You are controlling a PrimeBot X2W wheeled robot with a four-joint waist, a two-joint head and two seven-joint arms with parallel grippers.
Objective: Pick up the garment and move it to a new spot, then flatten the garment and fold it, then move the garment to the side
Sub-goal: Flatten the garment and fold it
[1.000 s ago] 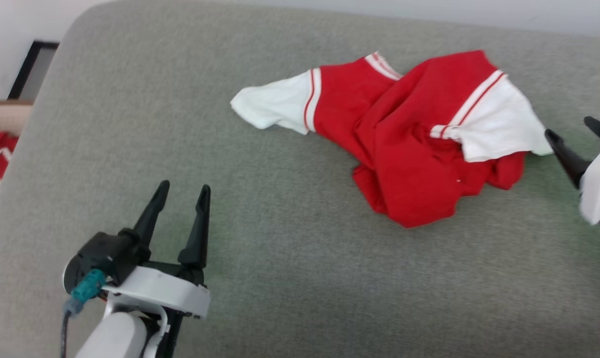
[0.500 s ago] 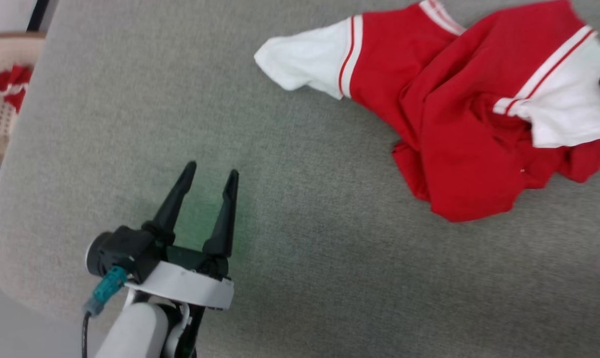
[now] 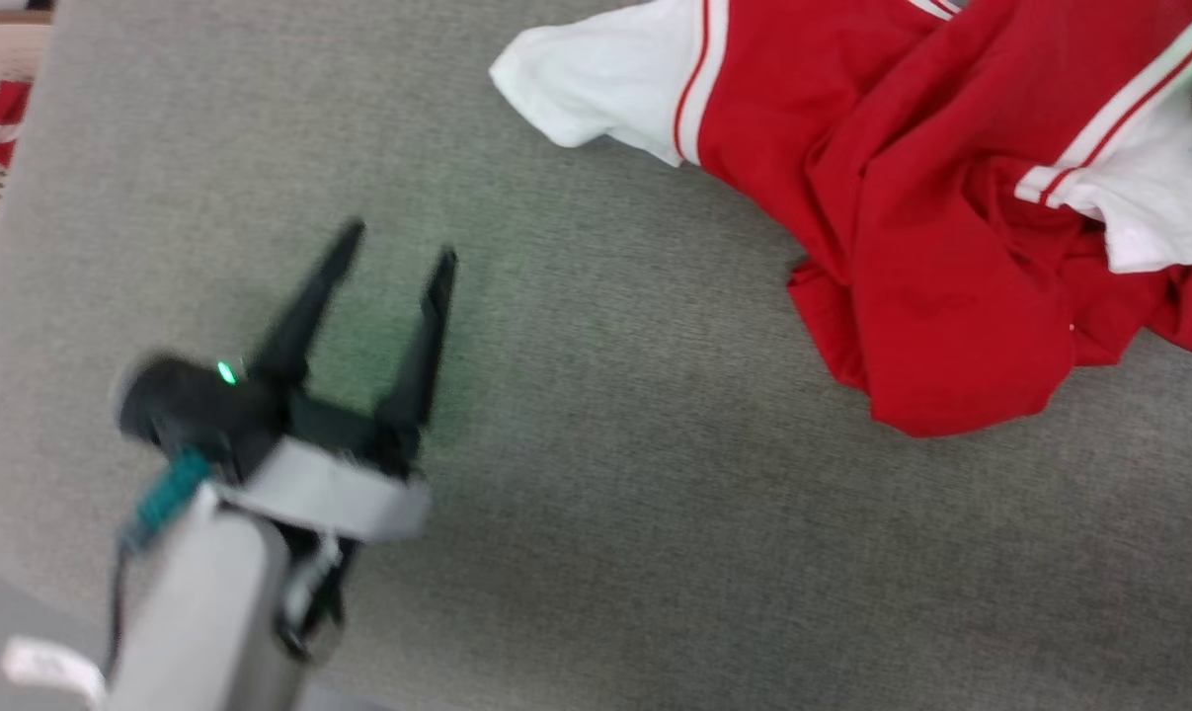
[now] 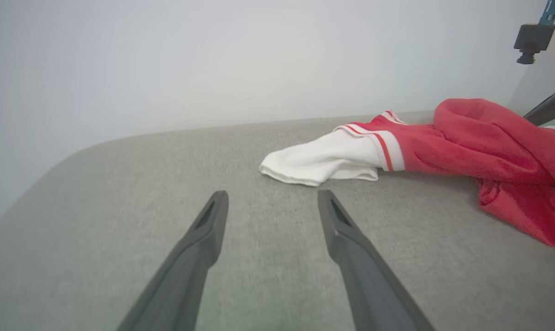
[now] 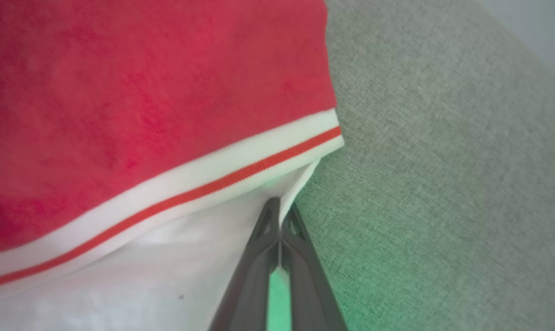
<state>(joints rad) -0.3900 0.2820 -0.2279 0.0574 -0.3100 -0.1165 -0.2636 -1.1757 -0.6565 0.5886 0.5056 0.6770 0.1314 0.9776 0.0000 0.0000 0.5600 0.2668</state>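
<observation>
My R gripper (image 5: 280, 208) pinched shut on red, white-sleeved jersey T-shirt (image 3: 912, 247); L gripper (image 3: 400, 242) wide open, empty, over grey fabric-covered table top.

Head view looks steeply down on the grey surface (image 3: 655, 553); left wrist view skims low across it; right wrist view sits close against the garment (image 5: 121, 82), which all three share.

left hand (image 3: 399, 242) blurred, garment (image 3: 902, 197) cut off
</observation>
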